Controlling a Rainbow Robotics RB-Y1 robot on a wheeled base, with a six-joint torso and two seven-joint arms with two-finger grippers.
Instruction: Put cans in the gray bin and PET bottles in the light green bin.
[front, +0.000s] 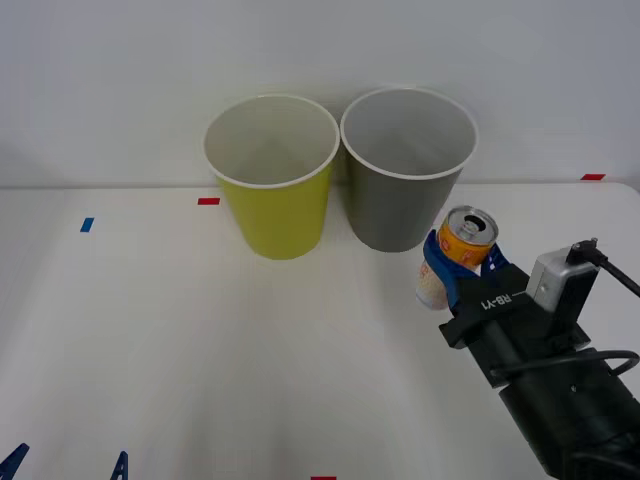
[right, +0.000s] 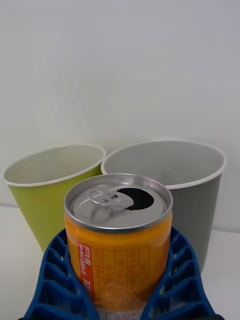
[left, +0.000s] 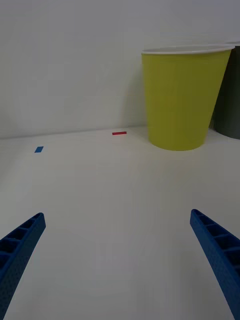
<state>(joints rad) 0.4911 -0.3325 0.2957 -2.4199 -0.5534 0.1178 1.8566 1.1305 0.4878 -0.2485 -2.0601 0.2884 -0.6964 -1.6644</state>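
Orange can (front: 462, 250) clamped in right gripper (front: 457, 268) — may clip the gray bin (front: 405, 190) rim; left gripper (front: 65, 466) gapes, near-left.

The light green bin (front: 272, 180) stands left of the gray bin (front: 407, 175) — touching — the can (front: 457, 255) just before the latter.

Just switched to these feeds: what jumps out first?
The right gripper is shut on the opened orange-yellow can, held upright just in front of the gray bin. The light green bin stands touching it on the robot's left, both at the table's far edge. The left gripper sits open, low over bare table.
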